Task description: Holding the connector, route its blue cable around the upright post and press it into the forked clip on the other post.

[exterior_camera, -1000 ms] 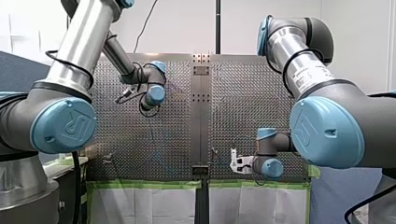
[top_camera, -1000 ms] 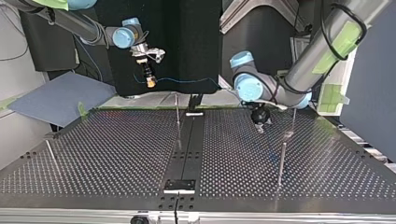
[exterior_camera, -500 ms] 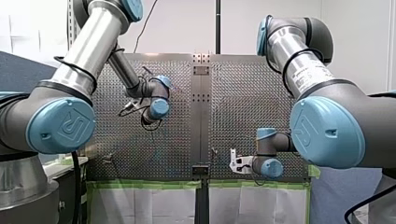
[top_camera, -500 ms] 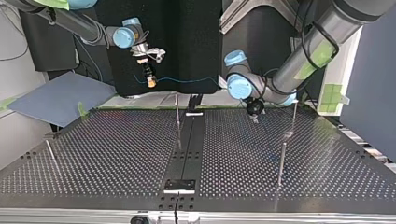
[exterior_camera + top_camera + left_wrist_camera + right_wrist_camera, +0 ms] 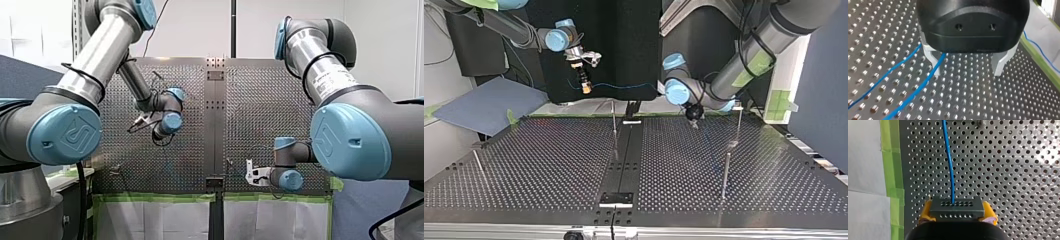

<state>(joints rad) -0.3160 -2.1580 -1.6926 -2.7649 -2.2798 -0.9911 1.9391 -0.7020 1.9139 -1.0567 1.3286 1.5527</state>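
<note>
Connector: dark grey block connector [image 5: 957, 205] with two rows of small holes, clamped at both ends by the yellow pads [image 5: 989, 211] of my right gripper [image 5: 957, 212]. It is held off the surface near the table's taped edge, at the top view's left.
Table: dark perforated metal table [image 5: 549, 165] with a solid strip down its middle. A band of green tape [image 5: 893, 170] runs along the edge by the arms.
Arms: my left arm [image 5: 107, 47] and right arm [image 5: 345, 135], silver with blue caps, fill the front view's sides. There the left wrist joint hides its own gripper.
Left gripper: the black-bodied left gripper [image 5: 966, 66] hangs low over the table, its two metal fingers [image 5: 931, 58] spread wide and clamping nothing. Whether the tips touch the surface cannot be told.
Posts: slim upright metal posts stand on the table. One is at the middle [image 5: 614, 122], two are at the top view's right [image 5: 725, 172], and a leaning one is at its left [image 5: 478, 162]. The farther right post is topped by a small pale piece [image 5: 738, 106], too small to read as a fork.
Cable: thin blue cable [image 5: 949, 162] leaves the connector's holed face and runs out over the table. In the left wrist view two strands pass just beside one finger, one coming out from under the gripper body. Contact is unclear. Its path past the posts is too faint to follow.
</note>
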